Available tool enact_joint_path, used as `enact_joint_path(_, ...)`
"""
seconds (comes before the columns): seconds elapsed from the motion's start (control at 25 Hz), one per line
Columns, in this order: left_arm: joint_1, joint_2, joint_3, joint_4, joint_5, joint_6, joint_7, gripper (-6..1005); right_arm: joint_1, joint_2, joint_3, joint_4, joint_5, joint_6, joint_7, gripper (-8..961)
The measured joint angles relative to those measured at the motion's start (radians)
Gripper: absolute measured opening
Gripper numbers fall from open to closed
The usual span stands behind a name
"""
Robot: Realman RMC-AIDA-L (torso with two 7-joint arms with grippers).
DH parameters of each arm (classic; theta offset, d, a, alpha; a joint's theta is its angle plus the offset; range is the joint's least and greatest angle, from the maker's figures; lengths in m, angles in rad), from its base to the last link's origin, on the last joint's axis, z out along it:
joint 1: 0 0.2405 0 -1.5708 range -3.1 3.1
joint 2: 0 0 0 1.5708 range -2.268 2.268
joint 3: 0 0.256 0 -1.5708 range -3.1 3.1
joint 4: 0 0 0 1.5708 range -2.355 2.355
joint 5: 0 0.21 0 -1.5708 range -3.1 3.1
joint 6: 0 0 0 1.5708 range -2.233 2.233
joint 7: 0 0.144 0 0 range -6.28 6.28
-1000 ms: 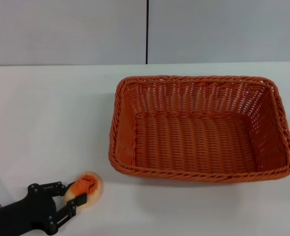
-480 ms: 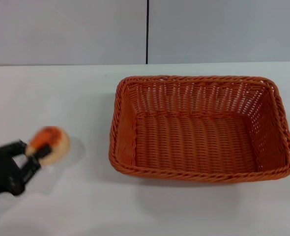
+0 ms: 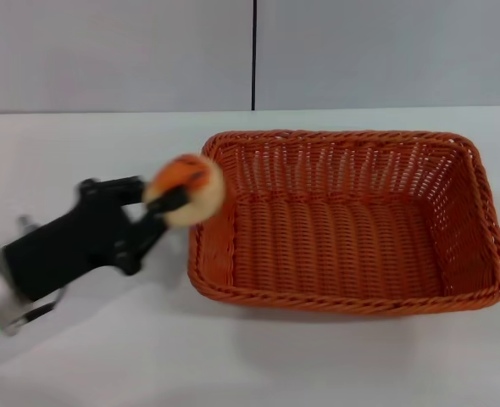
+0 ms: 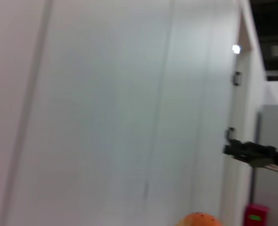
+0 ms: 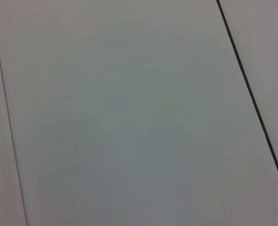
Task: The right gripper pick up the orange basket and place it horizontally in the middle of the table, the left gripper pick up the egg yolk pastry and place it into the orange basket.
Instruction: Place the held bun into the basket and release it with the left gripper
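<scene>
One pincer, your left pincer (image 3: 167,202), pinches the egg yolk pastry (image 3: 187,188) right at the left rim of the orange basket (image 3: 343,225). White counter (image 3: 89,161) lies open around them. Half a second ago the pastry was lower, farther left.
</scene>
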Motion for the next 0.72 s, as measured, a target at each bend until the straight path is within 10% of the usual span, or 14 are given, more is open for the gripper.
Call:
enact_joint_path(0.36,-0.183,-0.004,0.1,-0.183,0.001,-0.249,0.016,94,0.0,-0.001,0.0,0.01,0.0,0.003,0.0,545)
enact_joint_path(0.72,-0.173,-0.001,0.076,-0.221,-0.006,-0.295,0.015,170,0.002,-0.002,0.0,0.011,-0.012,-0.003,-0.001,545)
